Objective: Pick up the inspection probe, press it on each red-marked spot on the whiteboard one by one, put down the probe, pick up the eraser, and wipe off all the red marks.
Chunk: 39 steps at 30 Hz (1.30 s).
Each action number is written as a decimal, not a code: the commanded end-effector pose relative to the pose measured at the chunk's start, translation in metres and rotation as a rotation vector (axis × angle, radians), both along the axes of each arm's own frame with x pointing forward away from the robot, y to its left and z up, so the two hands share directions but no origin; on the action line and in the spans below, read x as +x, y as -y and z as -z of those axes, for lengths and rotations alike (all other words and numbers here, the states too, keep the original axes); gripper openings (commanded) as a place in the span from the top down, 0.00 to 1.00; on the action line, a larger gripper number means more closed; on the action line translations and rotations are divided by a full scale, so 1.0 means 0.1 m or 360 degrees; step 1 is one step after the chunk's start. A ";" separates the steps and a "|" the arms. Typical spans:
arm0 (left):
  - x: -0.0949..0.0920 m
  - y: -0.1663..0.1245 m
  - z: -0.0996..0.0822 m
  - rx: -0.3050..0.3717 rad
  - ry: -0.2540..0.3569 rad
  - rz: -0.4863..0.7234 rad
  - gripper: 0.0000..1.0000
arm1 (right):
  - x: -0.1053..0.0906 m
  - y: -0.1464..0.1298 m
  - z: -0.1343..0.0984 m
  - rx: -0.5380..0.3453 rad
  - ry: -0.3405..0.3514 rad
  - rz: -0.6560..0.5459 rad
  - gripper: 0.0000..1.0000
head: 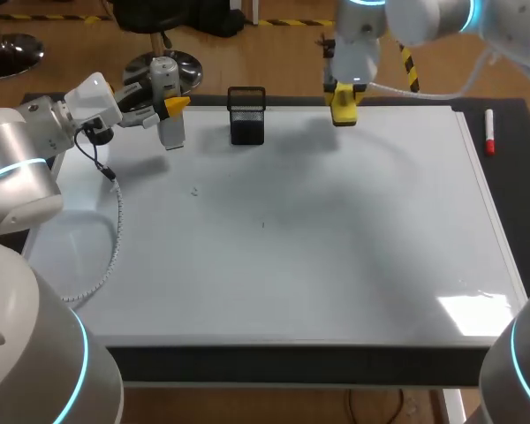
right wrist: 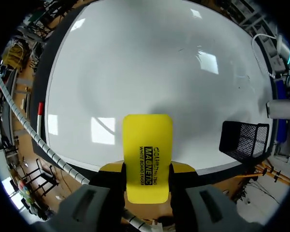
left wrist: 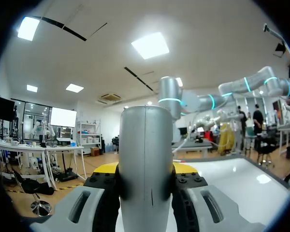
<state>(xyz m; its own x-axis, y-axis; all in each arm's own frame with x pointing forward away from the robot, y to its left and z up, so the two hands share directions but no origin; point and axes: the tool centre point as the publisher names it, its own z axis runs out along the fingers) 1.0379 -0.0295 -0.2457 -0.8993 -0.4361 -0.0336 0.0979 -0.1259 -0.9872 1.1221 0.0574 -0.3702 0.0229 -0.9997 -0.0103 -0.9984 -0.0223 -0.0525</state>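
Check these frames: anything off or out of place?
Nothing spilled or damaged. Oddity: the left hand grips the probe while the right hand grips the eraser, and the whiteboard shows no red marks, only faint specks.

Silvery-white arms (head: 18, 132) banded with cyan rings (head: 13, 166), yellow fingertips (head: 177, 104) (braided white cable (head: 117, 231) on the left).
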 end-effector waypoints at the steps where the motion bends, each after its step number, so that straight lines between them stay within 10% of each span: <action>1: 0.00 0.00 -0.01 -0.0002 0.0003 -0.0002 1.00 | 0.06 -0.12 0.06 -0.0004 -0.0024 -0.0003 1.00; 39: 0.00 0.00 -0.01 -0.0002 0.0003 -0.0002 1.00 | -0.20 -0.47 0.53 0.0083 -0.0124 -0.0014 1.00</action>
<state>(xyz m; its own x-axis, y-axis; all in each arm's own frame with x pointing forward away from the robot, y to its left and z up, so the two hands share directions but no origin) 1.0379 -0.0295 -0.2457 -0.8993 -0.4361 -0.0336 0.0979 -0.1259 -0.9872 1.1022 0.1045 -0.4218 0.0266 -0.9975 -0.0650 -0.9993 -0.0283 0.0251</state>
